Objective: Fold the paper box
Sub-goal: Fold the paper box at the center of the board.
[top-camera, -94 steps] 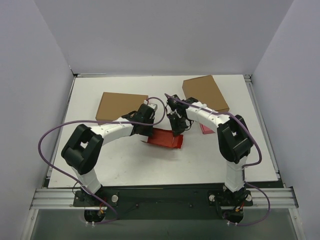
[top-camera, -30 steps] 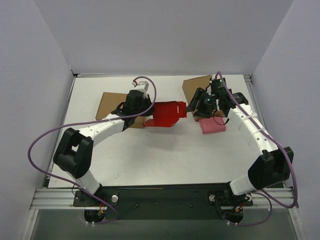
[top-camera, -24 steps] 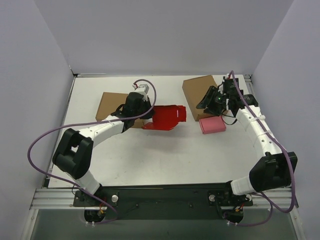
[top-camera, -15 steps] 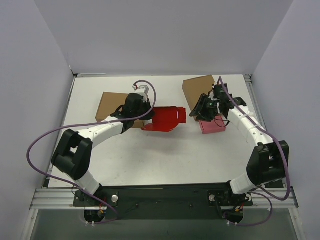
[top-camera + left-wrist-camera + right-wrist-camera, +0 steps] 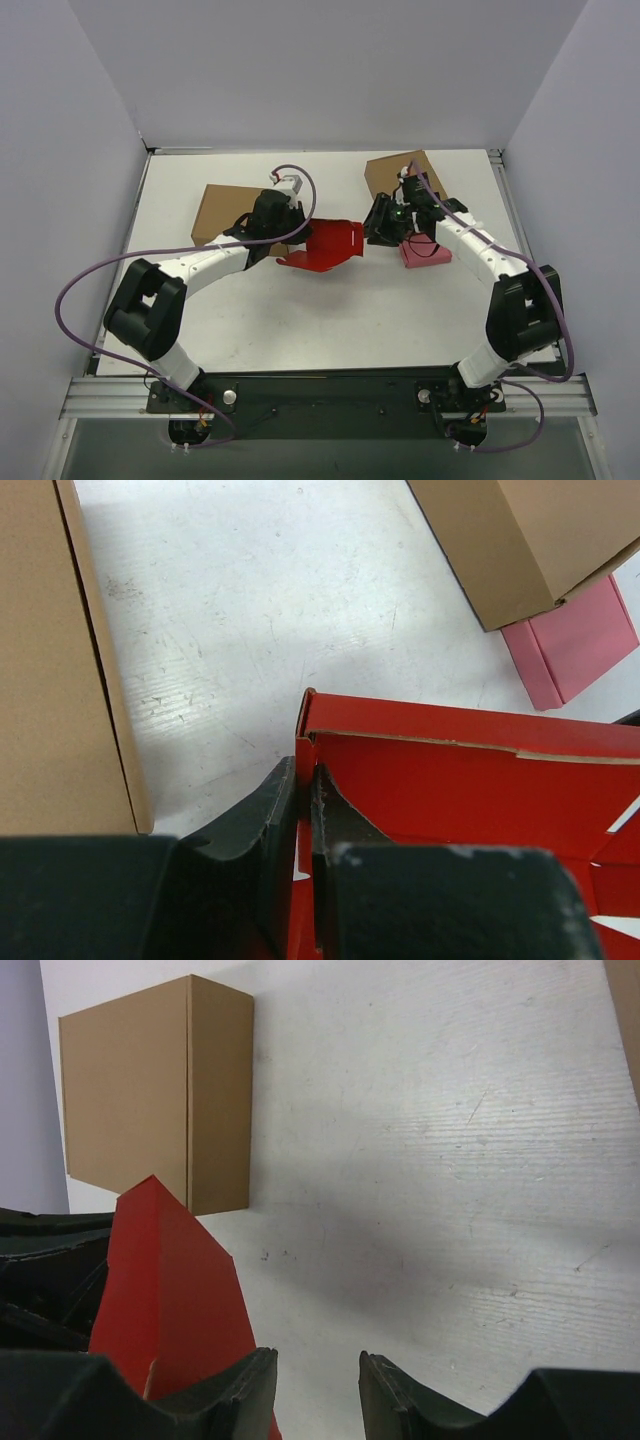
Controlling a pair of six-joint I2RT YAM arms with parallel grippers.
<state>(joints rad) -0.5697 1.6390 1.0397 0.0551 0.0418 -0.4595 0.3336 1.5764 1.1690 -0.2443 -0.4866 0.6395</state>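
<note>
a scuffed white table point(image 5: 300, 320) is seen, on which a flat brown cardboard box point(image 5: 225, 210) is laid at the back left, a second brown box point(image 5: 385, 172) at the back right, and a small pink box point(image 5: 425, 255) just beside the latter.

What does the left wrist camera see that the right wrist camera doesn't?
Only the left wrist view shows the small pink box and the left gripper pinching a wall of the bright red paper box. Only the right wrist view shows the right gripper, its fingers apart with nothing between them, and a lilac side wall. Both show the red paper box, a brown cardboard box and the white table.
</note>
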